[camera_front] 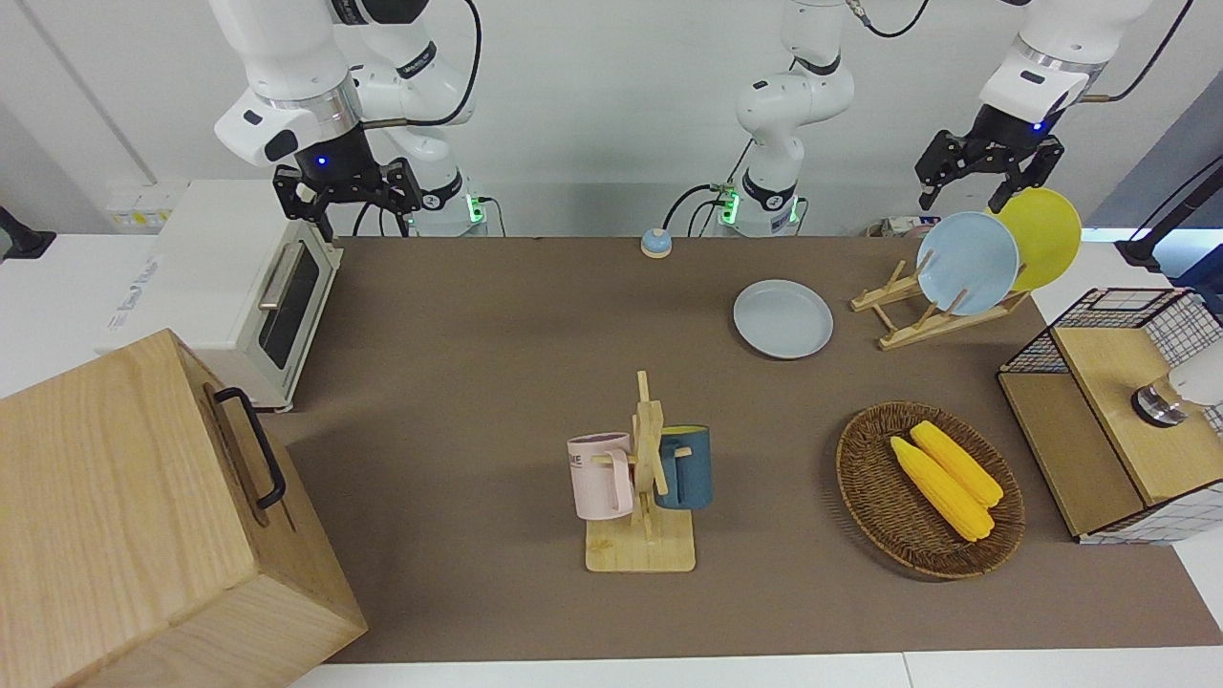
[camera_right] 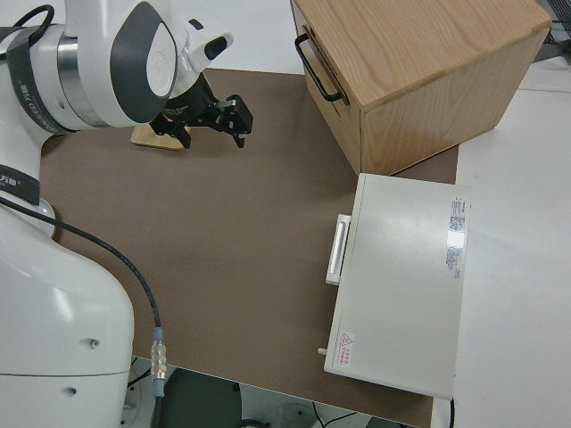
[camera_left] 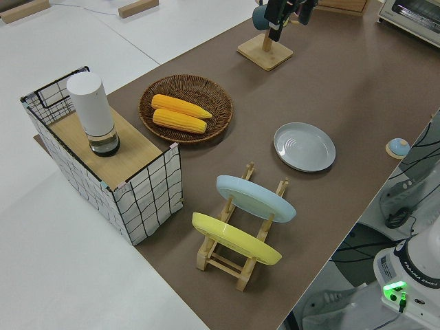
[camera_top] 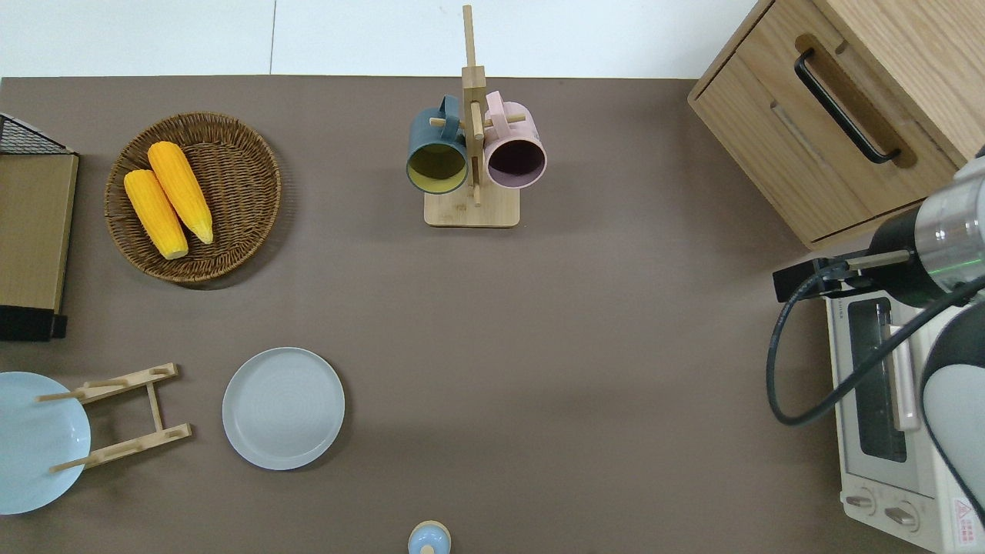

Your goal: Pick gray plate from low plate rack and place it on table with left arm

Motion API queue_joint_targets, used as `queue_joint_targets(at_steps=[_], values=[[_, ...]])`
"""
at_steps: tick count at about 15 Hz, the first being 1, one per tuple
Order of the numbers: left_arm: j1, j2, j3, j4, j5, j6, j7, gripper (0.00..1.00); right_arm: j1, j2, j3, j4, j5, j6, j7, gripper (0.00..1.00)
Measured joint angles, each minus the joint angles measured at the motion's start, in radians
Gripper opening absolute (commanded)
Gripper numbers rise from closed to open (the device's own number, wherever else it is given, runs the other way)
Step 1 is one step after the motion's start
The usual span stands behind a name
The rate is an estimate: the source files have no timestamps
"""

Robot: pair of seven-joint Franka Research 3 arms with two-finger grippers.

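Gray plate (camera_top: 283, 408), round and smooth, on table (camera_top: 539, 346).

Gray plate (camera_front: 783, 318): plain pale gray; table (camera_front: 478, 382): matte brown-taupe; rack (camera_front: 908, 315): pale wood, bearing a light blue plate (camera_front: 967, 263) and a yellow plate (camera_front: 1046, 234); basket (camera_front: 874, 497): dark brown weave, holding two yellow corn cobs (camera_front: 946, 478); mugs: one pink (camera_front: 602, 476), one dark teal (camera_front: 688, 466); oven (camera_front: 244, 287): white; cabinet (camera_front: 124, 516): light wood, black handle; crate (camera_left: 148, 192): white with black grid lines.
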Motion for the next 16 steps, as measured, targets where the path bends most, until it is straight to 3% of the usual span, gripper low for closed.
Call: queue_joint_targets(at_steps=[1, 5, 8, 10, 16], values=[[-0.015, -0.001, 0.022, 0.001, 0.000, -0.001, 0.000, 1.00, 0.000, 0.000, 0.000, 0.000, 0.000, 0.000, 0.000, 0.983], [-0.207, 0.002, 0.222, 0.001, -0.001, -0.006, 0.002, 1.00, 0.000, 0.000, 0.000, 0.000, 0.000, 0.000, 0.000, 0.983], [-0.326, 0.017, 0.327, 0.000, -0.001, 0.008, 0.002, 1.00, 0.000, 0.000, 0.000, 0.000, 0.000, 0.000, 0.000, 0.983], [-0.370, 0.033, 0.356, -0.001, -0.001, 0.029, 0.002, 1.00, 0.000, 0.000, 0.000, 0.000, 0.000, 0.000, 0.000, 0.983], [-0.399, 0.053, 0.359, -0.008, -0.001, 0.096, 0.003, 1.00, 0.000, 0.000, 0.000, 0.000, 0.000, 0.000, 0.000, 0.983]])
